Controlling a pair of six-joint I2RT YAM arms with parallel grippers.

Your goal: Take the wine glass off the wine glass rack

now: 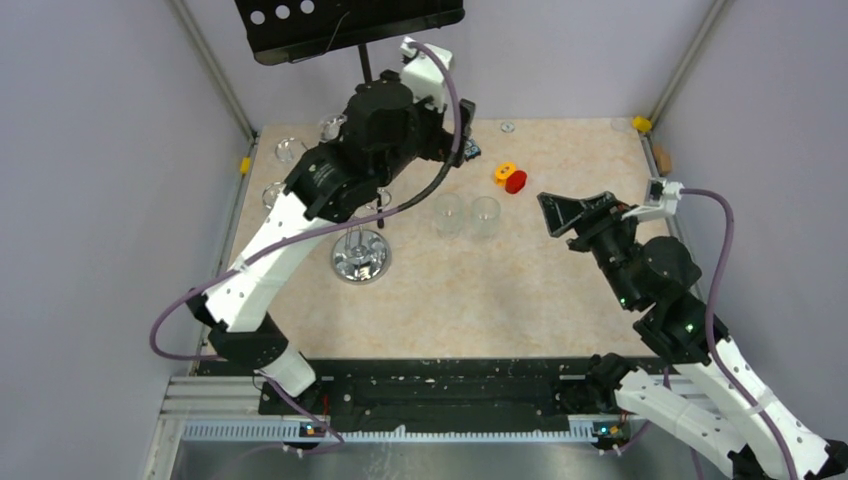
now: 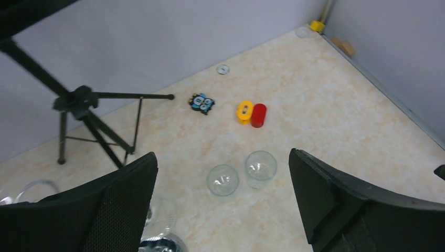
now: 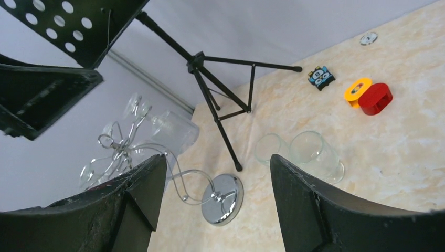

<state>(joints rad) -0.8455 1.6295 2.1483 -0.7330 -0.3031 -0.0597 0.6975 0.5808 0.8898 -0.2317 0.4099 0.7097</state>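
Note:
The chrome wine glass rack (image 3: 223, 199) stands left of centre on its round mirrored base (image 1: 360, 258), and its curled arms (image 3: 118, 144) spread out at the top. Clear wine glasses (image 3: 170, 131) hang from those arms, and more of them (image 1: 288, 150) show past the left arm in the top view. My left gripper (image 2: 221, 154) is high above the table beside the rack, open and empty. A blurred wine glass (image 2: 157, 215) sits just inside its left finger. My right gripper (image 3: 218, 157) hovers to the right of the rack (image 1: 575, 215), open, holding nothing.
Two clear glasses (image 1: 448, 213) (image 1: 485, 215) stand upright on the table right of the rack. A black tripod music stand (image 3: 220, 105) is at the back. A yellow ring and a red block (image 1: 510, 178), a blue owl sticker (image 2: 202, 102) and a small disc (image 2: 223, 69) lie further back.

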